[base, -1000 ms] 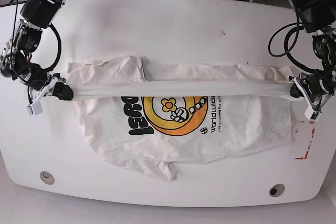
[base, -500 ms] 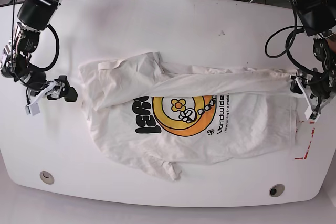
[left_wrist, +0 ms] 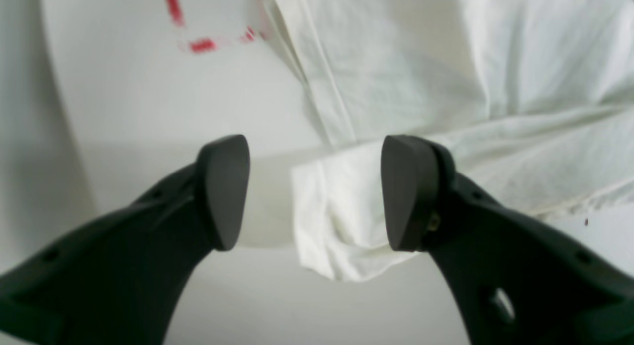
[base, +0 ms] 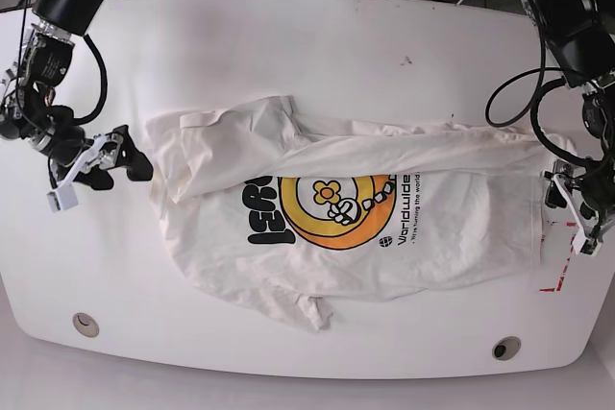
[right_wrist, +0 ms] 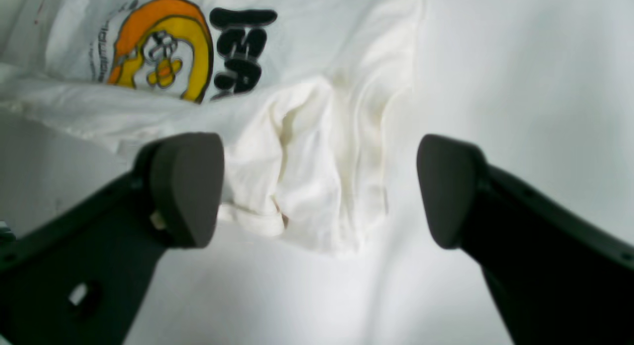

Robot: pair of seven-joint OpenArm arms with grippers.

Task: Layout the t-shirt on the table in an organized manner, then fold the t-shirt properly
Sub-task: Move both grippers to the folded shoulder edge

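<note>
The white t-shirt [base: 346, 228] lies crumpled on the table [base: 336, 55], print up, with its orange and yellow cartoon [base: 336, 208] and black lettering [base: 267, 223] showing. A long fold crosses its upper part. My left gripper [base: 559, 189] is open and empty, just off the shirt's edge at the base view's right. In the left wrist view [left_wrist: 317, 191] a folded cloth corner [left_wrist: 337, 221] lies between the jaws. My right gripper [base: 130, 162] is open and empty at the base view's left. In the right wrist view [right_wrist: 317, 186] a bunched sleeve [right_wrist: 307, 186] lies below the jaws.
Red tape marks [base: 562, 256] lie by the table's edge under my left arm and show in the left wrist view [left_wrist: 198, 45]. Two grommet holes [base: 86, 324] [base: 506, 348] sit near the front edge. A dark speck [base: 407, 60] is at the back. Cables run behind the table.
Both grippers have let go of the stretched fold and opened. The shirt has gone slack and settled on the table. The left arm has drawn back outward from the cloth.
</note>
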